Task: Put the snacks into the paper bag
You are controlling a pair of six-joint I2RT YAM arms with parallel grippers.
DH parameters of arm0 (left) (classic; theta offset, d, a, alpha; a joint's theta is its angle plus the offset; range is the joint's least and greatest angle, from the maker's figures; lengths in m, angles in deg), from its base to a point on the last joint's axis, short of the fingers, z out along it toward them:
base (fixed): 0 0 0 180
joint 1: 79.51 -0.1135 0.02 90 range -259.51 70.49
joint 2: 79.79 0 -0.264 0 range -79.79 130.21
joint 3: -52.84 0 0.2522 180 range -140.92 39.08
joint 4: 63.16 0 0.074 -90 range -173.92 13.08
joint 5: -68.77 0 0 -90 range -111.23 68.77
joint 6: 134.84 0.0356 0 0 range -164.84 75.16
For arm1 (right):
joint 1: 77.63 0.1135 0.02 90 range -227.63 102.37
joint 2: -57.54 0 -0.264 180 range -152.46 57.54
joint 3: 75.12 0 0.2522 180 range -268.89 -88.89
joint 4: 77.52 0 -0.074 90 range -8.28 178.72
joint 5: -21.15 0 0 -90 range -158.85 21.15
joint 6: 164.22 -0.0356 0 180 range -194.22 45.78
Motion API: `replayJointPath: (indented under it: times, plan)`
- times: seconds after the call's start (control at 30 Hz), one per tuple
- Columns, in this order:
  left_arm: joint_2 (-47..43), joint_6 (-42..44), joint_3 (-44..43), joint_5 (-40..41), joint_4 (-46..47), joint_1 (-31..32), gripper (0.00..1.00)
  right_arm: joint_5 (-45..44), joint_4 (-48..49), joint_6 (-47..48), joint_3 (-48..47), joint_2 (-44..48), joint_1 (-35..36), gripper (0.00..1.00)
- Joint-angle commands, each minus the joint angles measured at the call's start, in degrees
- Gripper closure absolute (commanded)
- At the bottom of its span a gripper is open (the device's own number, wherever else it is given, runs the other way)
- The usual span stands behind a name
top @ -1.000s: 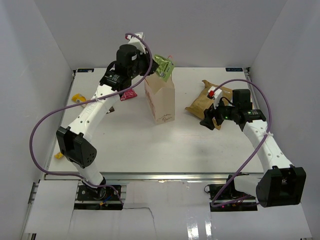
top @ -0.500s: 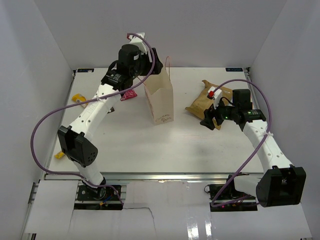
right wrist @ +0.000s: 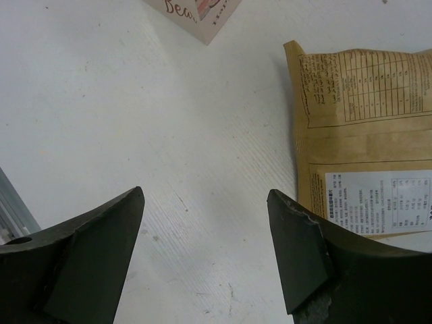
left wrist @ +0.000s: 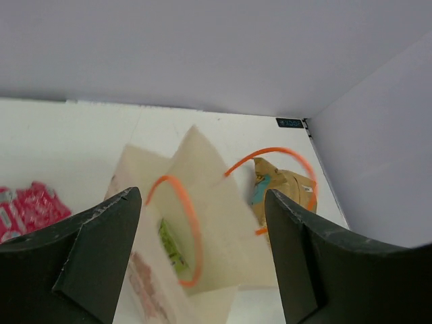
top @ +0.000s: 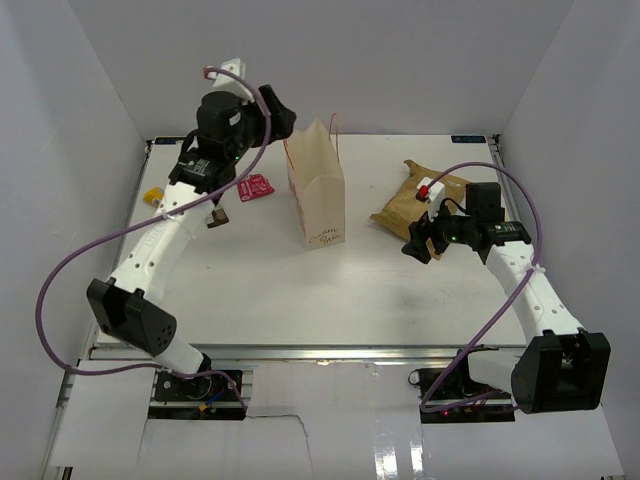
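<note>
Drop looks done: your left gripper hangs released above the tall cream paper bag, small green wrapper inside. Next, move your wide-open left gripper away to the left and close it there.

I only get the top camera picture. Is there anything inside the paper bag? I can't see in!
Observer: Yes. The left wrist camera looks down into the paper bag, and a green wrapper sits inside it.
Operator: Is the arm above it holding a snack?
Observer: No. In that same view the left gripper is open, with nothing between its fingers.
Operator: What does the other arm see?
Observer: The right wrist camera shows the right gripper open over bare table. The brown-gold pouch lies off to one side, white label up, not between the fingers.
</note>
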Motion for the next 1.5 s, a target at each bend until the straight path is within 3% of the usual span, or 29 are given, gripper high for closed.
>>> replayJointPath:
  times: [0.0,0.03,0.07,0.17,0.3,0.43,0.67,0.9,1.13,1.3,1.33,1.4,1.47]
  plan:
    - [-7.2,-9.6,10.6,-2.9,4.3,-10.0,0.16,0.2,1.1,0.4,0.6,-0.5,-0.4,0.21]
    - [-8.1,-14.4,13.2,-4.4,4.8,-12.4,0.16,0.2,1.3,0.4,0.7,-0.7,-0.5,0.20]
    - [-7.9,-16.3,17.4,-7.4,5.2,-16.5,0.16,0.2,1.5,0.3,0.7,-0.8,-0.4,0.21]
    - [-3.5,-19.8,21.0,-13.0,4.3,-21.2,0.17,0.2,1.8,0.4,0.9,-1.2,-0.5,0.20]
    - [7.2,-20.2,17.9,-13.8,0.4,-23.1,0.18,-0.4,2.2,0.4,1.3,-1.6,-0.5,0.20]
    - [18.1,-19.0,10.4,-9.0,-5.5,-24.0,0.18,-1.2,2.6,0.2,1.9,-1.8,-0.6,0.20]
    - [28.4,-9.4,0.0,9.4,-12.6,-24.2,0.21,-1.8,3.2,-0.2,2.8,-2.7,-0.9,0.20]
    - [31.2,-1.5,0.1,17.3,-13.7,-24.1,0.21,-1.3,3.4,-0.3,1.7,-5.7,-1.1,0.20]
    - [33.4,1.5,2.0,18.0,-13.8,-24.1,0.21,-0.5,3.3,-1.1,-1.2,-9.5,-1.4,0.20]
    - [34.7,1.6,2.1,15.6,-13.9,-24.1,0.30,-0.3,3.2,-1.1,-2.4,-10.4,-1.5,0.20]
    - [34.9,1.6,2.1,14.8,-14.2,-24.1,0.38,-0.2,3.1,-1.1,-2.5,-10.5,-1.5,0.20]
    - [34.8,1.6,2.5,14.5,-14.2,-24.1,0.41,-0.2,3.1,-1.1,-2.6,-10.5,-1.5,0.20]
    - [34.0,1.4,3.3,14.1,-14.2,-24.1,0.53,-0.2,3.1,-1.2,-2.7,-10.3,-1.5,0.20]
